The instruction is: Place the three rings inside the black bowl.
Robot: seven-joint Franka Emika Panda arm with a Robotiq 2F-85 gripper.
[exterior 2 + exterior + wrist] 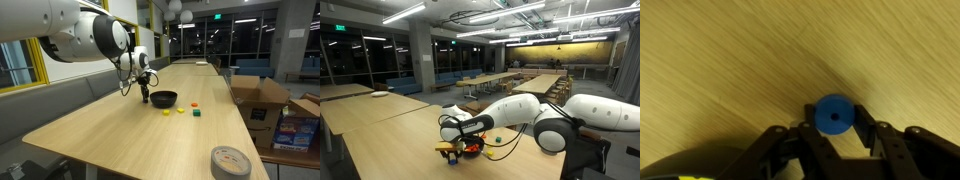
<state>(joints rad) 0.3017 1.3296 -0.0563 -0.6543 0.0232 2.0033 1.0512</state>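
Your jaws grip the blue ring (833,114) on the tabletop (730,60); lift straight up, then release it low over the bowl (163,101).

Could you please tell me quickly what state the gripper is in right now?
The gripper: closed, holding the blue ring between its fingers.

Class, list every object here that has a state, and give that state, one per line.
black bowl: upright on the table
blue ring: clamped, outside the bowl
pincer: shut on the blue ring
green block: loose on the table
tape roll: lying flat
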